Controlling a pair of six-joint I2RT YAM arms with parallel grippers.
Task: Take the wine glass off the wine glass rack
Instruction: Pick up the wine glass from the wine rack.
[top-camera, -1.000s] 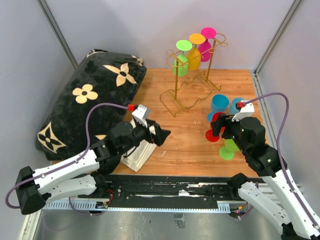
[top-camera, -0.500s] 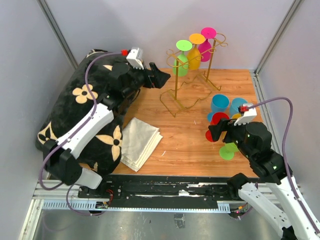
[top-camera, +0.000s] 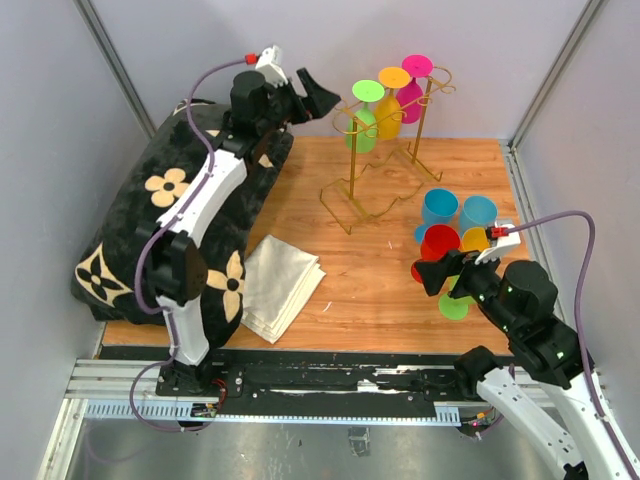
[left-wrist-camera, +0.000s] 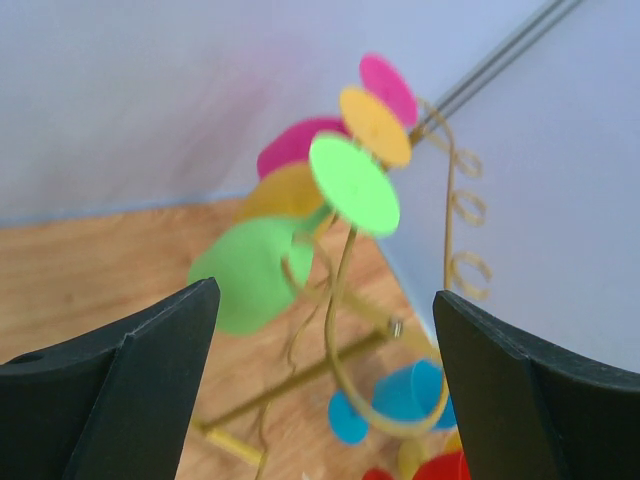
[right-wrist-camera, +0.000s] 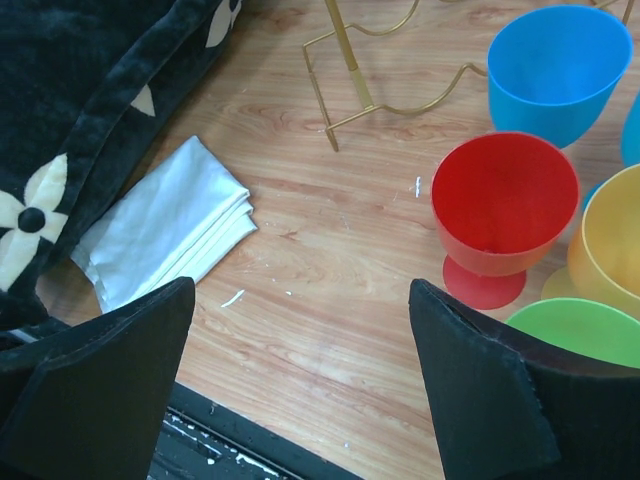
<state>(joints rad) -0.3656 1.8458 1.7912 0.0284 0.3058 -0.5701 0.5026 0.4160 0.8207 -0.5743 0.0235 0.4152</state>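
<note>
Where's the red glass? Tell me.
Top view: the red glass stands upright on the right of the table, just nearer than a blue glass, beside the yellow glass.

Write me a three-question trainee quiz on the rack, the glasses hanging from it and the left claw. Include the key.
1. Count: how many glasses hang upside down from the rack?
2. Fill in: the hanging glass nearest the left claw is coloured ____.
3. True or false: the left claw is shut on a glass.

Key
1. Three.
2. Green: the green glass hangs at the end of the rack nearest that claw.
3. False: its fingers stand wide apart, with nothing between them.
</note>
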